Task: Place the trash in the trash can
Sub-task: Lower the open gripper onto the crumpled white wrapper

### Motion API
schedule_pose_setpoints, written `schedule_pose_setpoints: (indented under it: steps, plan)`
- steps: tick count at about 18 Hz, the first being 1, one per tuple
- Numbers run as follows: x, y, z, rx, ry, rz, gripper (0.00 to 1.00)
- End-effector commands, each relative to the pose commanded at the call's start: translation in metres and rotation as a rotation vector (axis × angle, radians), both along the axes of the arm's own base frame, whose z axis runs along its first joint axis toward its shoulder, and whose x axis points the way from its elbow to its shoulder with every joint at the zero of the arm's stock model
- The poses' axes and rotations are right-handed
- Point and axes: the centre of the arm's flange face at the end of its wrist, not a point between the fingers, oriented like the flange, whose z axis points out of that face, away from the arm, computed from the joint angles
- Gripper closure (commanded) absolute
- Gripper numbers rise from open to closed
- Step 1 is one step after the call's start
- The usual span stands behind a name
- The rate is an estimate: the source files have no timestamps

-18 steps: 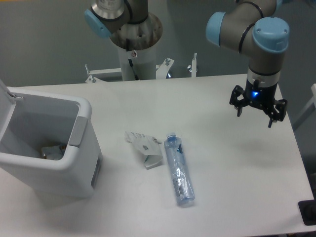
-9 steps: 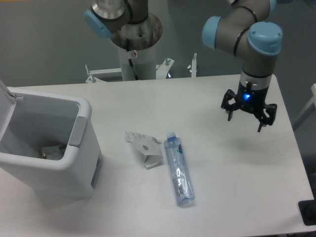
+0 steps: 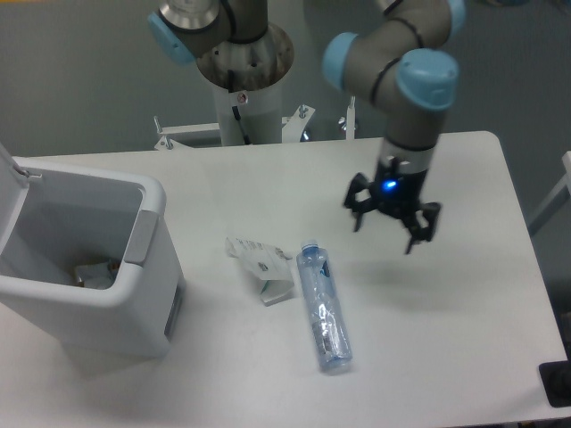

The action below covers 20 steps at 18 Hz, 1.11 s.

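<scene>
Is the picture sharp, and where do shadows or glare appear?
Fixed camera view: slightly soft overall; the gripper, lit by a blue light, casts a faint shadow on the table; the clear bottle shows small glints; no strong glare.

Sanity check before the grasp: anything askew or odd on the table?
Only the trash itself: a crinkled plastic bottle lies on its side, and a crumpled wrapper sits beside it. The trash can stands upright, lid open.

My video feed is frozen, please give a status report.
Gripper open, empty, above table right of clear plastic bottle. Bottle and crumpled white wrapper lie on table. White rectangular trash can open at left. Nothing in the way.
</scene>
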Motion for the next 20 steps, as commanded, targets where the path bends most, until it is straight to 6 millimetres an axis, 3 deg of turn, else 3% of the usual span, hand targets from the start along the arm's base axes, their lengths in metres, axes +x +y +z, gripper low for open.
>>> schedule_pose_setpoints:
  steps: [3,8,12,18,20]
  plan:
    - [0.037,0.027,-0.008,-0.027,0.002,-0.083,0.0]
    - [0.065,0.051,-0.04,-0.083,0.008,-0.268,0.0]
    - [0.072,0.06,-0.068,-0.121,-0.007,-0.361,0.0]
    - [0.077,0.07,-0.08,-0.134,-0.021,-0.388,0.0]
    - [0.08,0.067,-0.087,-0.147,-0.034,-0.39,0.16]
